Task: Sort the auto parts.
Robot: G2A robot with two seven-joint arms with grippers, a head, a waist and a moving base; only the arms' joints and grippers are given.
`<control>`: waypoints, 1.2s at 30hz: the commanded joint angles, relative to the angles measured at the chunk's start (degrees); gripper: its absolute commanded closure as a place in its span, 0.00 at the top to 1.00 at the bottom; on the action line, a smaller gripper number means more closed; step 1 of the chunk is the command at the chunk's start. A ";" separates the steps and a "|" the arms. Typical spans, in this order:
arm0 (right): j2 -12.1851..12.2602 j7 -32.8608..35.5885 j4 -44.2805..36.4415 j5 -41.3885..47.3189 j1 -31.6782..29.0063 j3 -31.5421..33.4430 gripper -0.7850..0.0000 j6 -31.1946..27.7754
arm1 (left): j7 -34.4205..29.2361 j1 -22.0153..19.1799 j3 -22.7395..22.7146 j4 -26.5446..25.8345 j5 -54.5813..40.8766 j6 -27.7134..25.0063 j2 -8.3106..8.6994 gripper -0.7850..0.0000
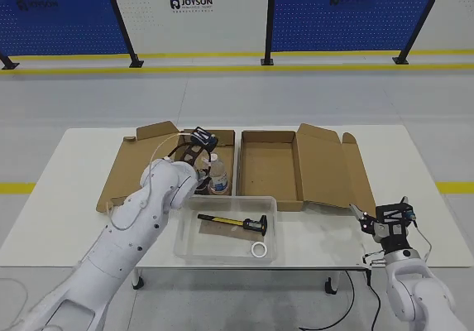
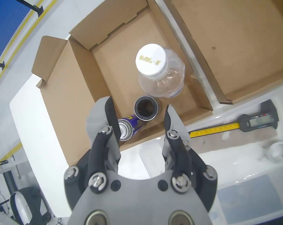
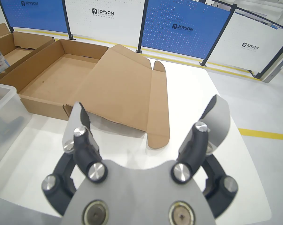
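Note:
My left gripper [image 2: 139, 113] hangs open above the near corner of the left cardboard box [image 2: 85, 76]. In that box stand a clear bottle with a white cap [image 2: 160, 76], a dark hollow cylinder [image 2: 146, 107] and a blue spray can [image 2: 127, 127]. The clear plastic tray [image 1: 189, 240] in front holds a yellow-and-black digital caliper [image 2: 247, 122] and a white ring [image 1: 259, 249]. My right gripper [image 3: 146, 108] is open over the bare table near its right front corner, with nothing between its fingers. The right cardboard box [image 1: 265, 170] has nothing in it.
The right box's lid [image 3: 122, 92] lies flat on the table toward my right gripper. The left box's flaps [image 1: 121, 178] spread out to the left. Blue and white fence panels [image 3: 104, 12] stand behind the table.

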 commanded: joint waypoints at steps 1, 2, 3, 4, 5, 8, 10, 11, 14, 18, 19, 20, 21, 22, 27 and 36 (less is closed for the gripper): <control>0.00 0.00 0.00 0.00 0.00 0.00 1.00 0.00 | 0.42 4.41 -4.17 -6.17 -0.22 -0.14 1.01 0.69; 0.00 0.00 0.00 0.00 0.00 0.00 1.00 0.00 | 0.76 6.25 -5.91 -8.58 -0.33 -0.21 1.41 0.76; 0.00 0.00 0.00 0.00 0.00 0.00 1.00 0.00 | 1.00 8.14 -7.61 -10.77 -0.38 -0.31 1.79 0.81; 0.00 0.00 0.00 0.00 0.00 0.00 1.00 0.00 | 1.23 10.01 -9.37 -12.77 -0.31 0.09 2.14 0.92; 0.00 0.00 0.00 0.00 0.00 0.00 1.00 0.00 | 1.79 11.91 -11.04 -14.79 -0.24 0.62 2.44 0.96; 0.00 0.00 0.00 0.00 0.00 0.00 1.00 0.00 | 3.70 17.70 -15.77 -20.14 0.40 2.30 3.20 0.97; 0.00 0.00 0.00 0.00 0.00 0.00 1.00 0.00 | 5.36 21.65 -18.81 -23.35 0.54 3.46 3.59 1.00; 0.00 0.00 0.00 0.00 0.00 0.00 1.00 0.00 | 6.09 23.58 -20.41 -24.65 0.38 3.92 3.77 1.00; 0.00 0.00 0.00 0.00 0.00 0.00 1.00 0.00 | 9.05 28.81 -25.06 -28.27 -0.78 4.30 4.19 1.00; 0.00 0.00 0.00 0.00 0.00 0.00 1.00 0.00 | 12.08 34.74 -30.93 -31.18 -2.34 4.88 4.56 1.00; 0.00 0.00 0.00 0.00 0.00 0.00 1.00 0.00 | 12.83 35.88 -32.18 -31.80 -2.93 5.12 4.59 1.00; 0.00 0.00 0.00 0.00 0.00 0.00 1.00 0.00 | 13.54 37.02 -33.36 -32.19 -3.64 5.49 4.60 1.00; 0.00 0.00 0.00 0.00 0.00 0.00 1.00 0.00 | 14.07 38.05 -34.37 -32.56 -4.39 5.73 4.61 1.00; 0.00 0.00 0.00 0.00 0.00 0.00 1.00 0.00 | 14.46 38.95 -35.22 -32.85 -5.10 5.76 4.61 1.00; 0.00 0.00 0.00 0.00 0.00 0.00 1.00 0.00 | 14.56 41.54 -37.94 -33.14 -7.55 4.89 4.67 1.00; -0.10 1.31 -2.64 1.26 1.26 -1.17 1.00 -3.42 | 14.75 41.96 -38.82 -33.30 -8.64 4.96 4.65 1.00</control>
